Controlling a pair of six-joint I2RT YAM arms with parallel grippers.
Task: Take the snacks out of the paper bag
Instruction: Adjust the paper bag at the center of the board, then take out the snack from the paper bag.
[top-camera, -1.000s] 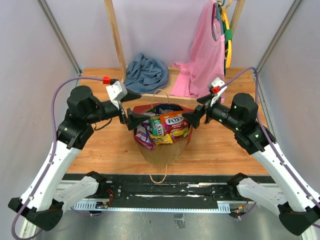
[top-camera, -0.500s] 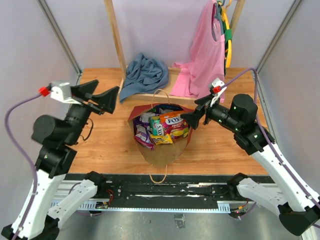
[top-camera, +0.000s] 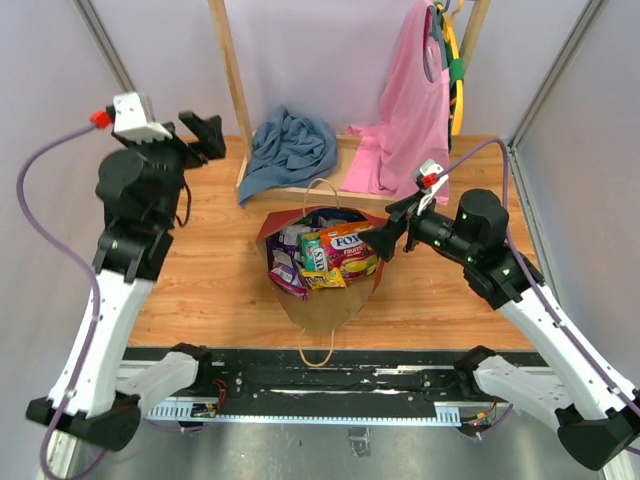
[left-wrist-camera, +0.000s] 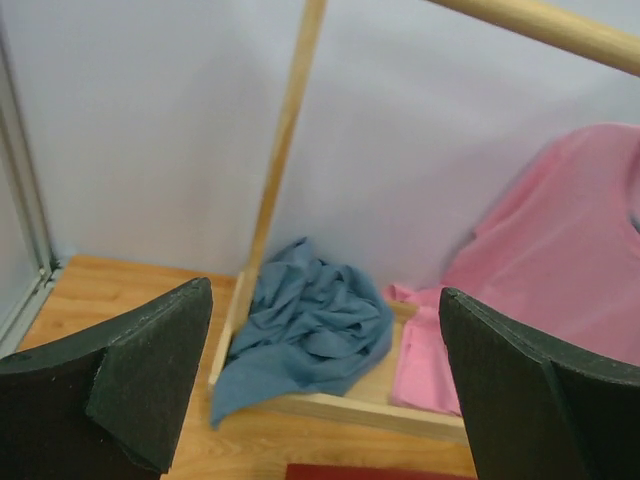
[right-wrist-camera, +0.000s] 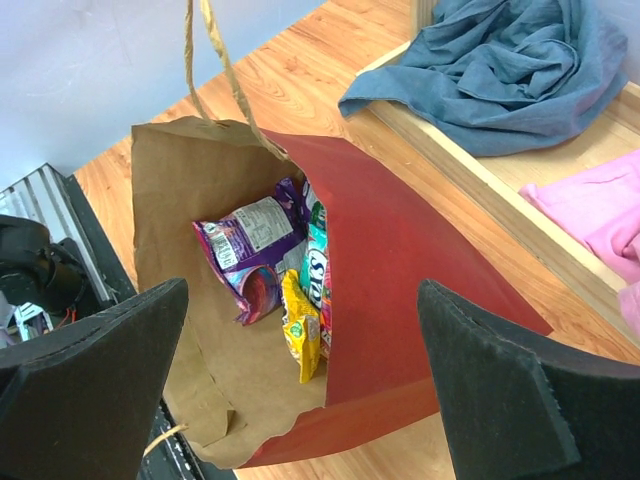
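Where the arm bases sit: the near edge of the worktop (top-camera: 205, 285), with one twine handle (top-camera: 318, 354) of the bag trailing over it.
Paper bag (top-camera: 325, 302) (right-wrist-camera: 170, 210): on the middle of the worktop between the two arms, red outside and brown kraft inside, its mouth gaping toward the overhead camera. The second handle (top-camera: 322, 186) (right-wrist-camera: 215, 60) arches up at the far rim.
Snacks (top-camera: 327, 256) (right-wrist-camera: 258, 245): every packet in view sits inside the bag. A purple one is at the left, a teal-green one and a yellow one are in the middle, and an orange one lies on top to the right, all crowded and touching.
Right pincer (top-camera: 387, 226) (right-wrist-camera: 300, 290): jaws spread wide and holding nothing, just beside the bag's right rim. Its camera looks into the mouth; whether a finger touches the paper cannot be told.
Left pincer (top-camera: 203, 140) (left-wrist-camera: 325, 290): jaws wide apart and empty, raised over the far left of the worktop, well apart from the bag and pointed at the rack.
Rack (top-camera: 232, 85) (left-wrist-camera: 285, 150): wooden uprights on a low wooden base at the far edge.
Blue cloth (top-camera: 292, 146) (left-wrist-camera: 312, 330) (right-wrist-camera: 500, 70): crumpled on that base, beyond the bag.
Pink garment (top-camera: 410, 120) (left-wrist-camera: 560, 250) (right-wrist-camera: 600, 200): hangs at the far right, its hem resting on the base beside the blue cloth.
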